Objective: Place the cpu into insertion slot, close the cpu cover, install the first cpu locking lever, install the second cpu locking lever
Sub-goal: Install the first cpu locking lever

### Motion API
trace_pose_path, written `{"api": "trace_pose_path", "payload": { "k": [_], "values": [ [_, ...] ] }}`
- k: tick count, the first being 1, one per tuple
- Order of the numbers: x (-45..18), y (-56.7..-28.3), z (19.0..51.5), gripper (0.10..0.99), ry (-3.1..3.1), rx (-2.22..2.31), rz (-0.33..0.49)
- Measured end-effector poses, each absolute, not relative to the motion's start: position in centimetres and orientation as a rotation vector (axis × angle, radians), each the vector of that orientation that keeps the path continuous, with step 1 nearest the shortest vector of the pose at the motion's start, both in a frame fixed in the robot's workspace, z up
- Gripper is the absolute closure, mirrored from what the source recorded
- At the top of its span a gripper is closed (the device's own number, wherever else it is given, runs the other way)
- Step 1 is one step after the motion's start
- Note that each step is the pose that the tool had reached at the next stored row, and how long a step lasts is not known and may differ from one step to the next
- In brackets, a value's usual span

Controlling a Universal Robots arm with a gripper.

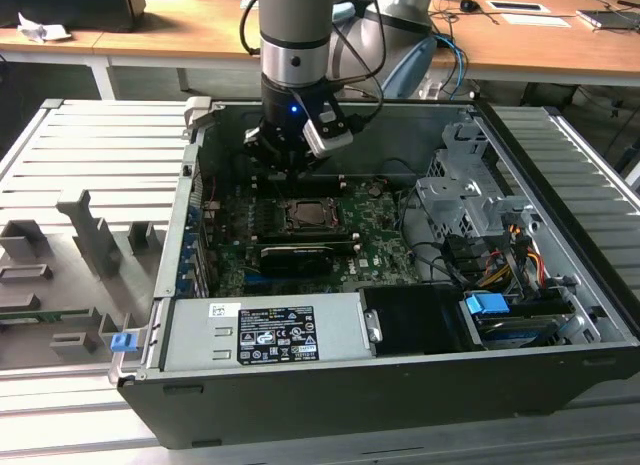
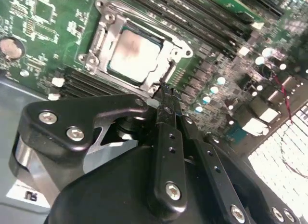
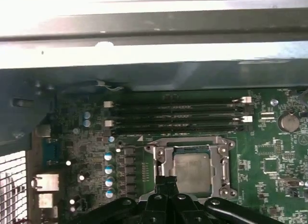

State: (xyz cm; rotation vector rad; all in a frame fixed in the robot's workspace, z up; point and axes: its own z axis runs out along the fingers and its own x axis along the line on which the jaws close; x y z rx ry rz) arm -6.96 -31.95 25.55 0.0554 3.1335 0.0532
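**Item 1. Pale silvery-grey thin square cpu** (image 2: 131, 53). It lies flat and face up, seated in the square black insertion slot (image 2: 162, 69), just beyond the jaw tips. The plate is square, so it has no long axis. Its edges run parallel to the slot's edges. A dull smudge marks its upper face.

**Item 2. Thin square silver metal cpu cover** (image 2: 108, 29). It is folded down flat over the slot, and the cpu shows through its cut-out centre. In the first wrist view the cover (image 3: 192, 143) frames the cpu (image 3: 191, 172) on all sides. How the locking levers stand cannot be told.

**Item 3. Black gripper** (image 2: 165, 95). The jaws are drawn together until the tips meet in one narrow point. Whether anything thin is nipped between them cannot be told. The tips sit at the rim of the slot, close to one corner of the cover. In the first wrist view the gripper (image 3: 166, 184) points at the same edge.

**Item 4. Grey cylindrical arm** (image 1: 292, 35). In the exterior view it comes down nearly upright into the open grey metal computer case (image 1: 400, 405). Its gripper (image 1: 290, 160) points down at the green circuit board (image 1: 375, 230), just short of the cpu (image 1: 312, 215).

**Item 5. Surroundings.**
- A long black card (image 1: 295, 257) lies on the far side of the slot from the jaws.
- Long black memory slots (image 3: 175, 118) run parallel to the slot's edge, further out beyond the tips.
- A row of blue-topped capacitors (image 3: 109, 168) stands on the board beside the jaws.
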Motion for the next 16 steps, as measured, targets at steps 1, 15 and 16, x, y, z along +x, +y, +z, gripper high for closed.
{"api": "trace_pose_path", "payload": {
  "k": [1,15,16],
  "values": [
    [-7.0,-31.9,26.0,0.980,3.133,0.055,0.052],
    [-11.6,-30.5,26.0,0.980,3.126,0.052,0.052],
    [-11.7,-30.1,25.8,0.980,3.126,0.052,0.052]
  ]
}}
